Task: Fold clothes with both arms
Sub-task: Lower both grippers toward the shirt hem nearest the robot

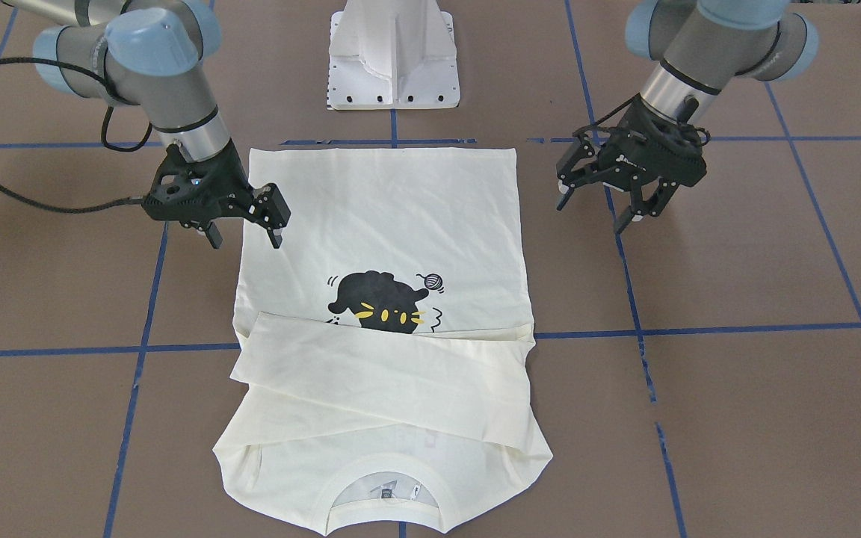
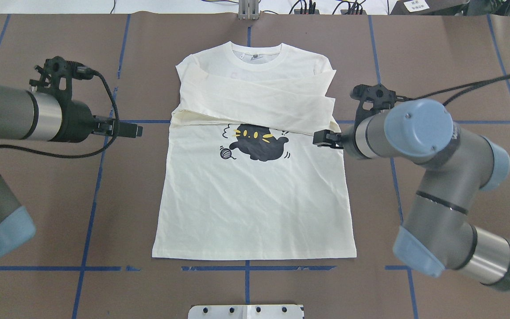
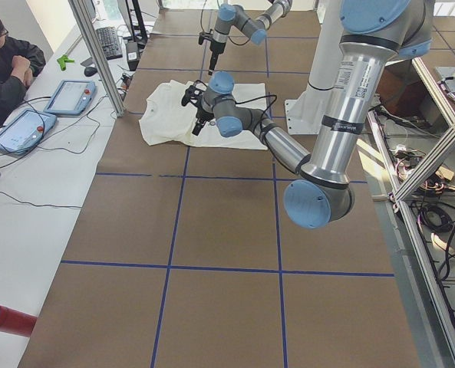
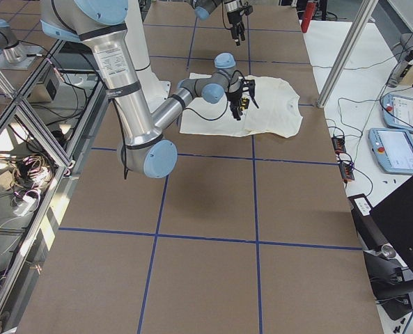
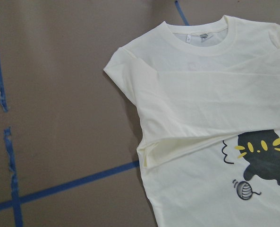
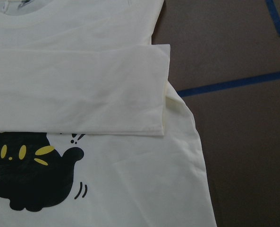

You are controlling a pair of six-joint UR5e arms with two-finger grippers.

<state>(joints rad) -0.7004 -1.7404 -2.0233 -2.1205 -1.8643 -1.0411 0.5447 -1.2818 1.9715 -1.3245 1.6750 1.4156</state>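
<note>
Nearest the front-facing camera lies the collar (image 1: pixel 386 499) of the cream shirt (image 1: pixel 386 202). The shirt is spread flat on the brown table (image 1: pixel 737 388), print side up, with its hem (image 1: pixel 382 150) toward the robot.

Taking that view from its left, the right gripper (image 1: pixel 245 240) hangs over the shirt's side edge, level with the plain cloth between the hem and the cat print (image 1: pixel 384 300). Its jaws are parted and nothing is between them. Across the middle, both sleeves (image 1: pixel 386 377) are laid in over the chest, one crossing on top of the other. They cover the edge of the print on the collar side. On the view's right, the left gripper (image 1: pixel 591 217) hangs over bare table, well apart from the shirt's other side edge, its jaws likewise spread and empty. Behind the hem stands the white pedestal base (image 1: pixel 393 75), apart from the cloth.

By the look of it, the sleeve fold is finished and the body fold is not yet begun, so the task sits somewhere near its middle. The next move probably calls for each gripper to come down on its own side of the shirt, likely at the hem corners. Each would pinch a layer without dragging the sleeves loose, and the two would carry the hem toward the collar together and level.
</note>
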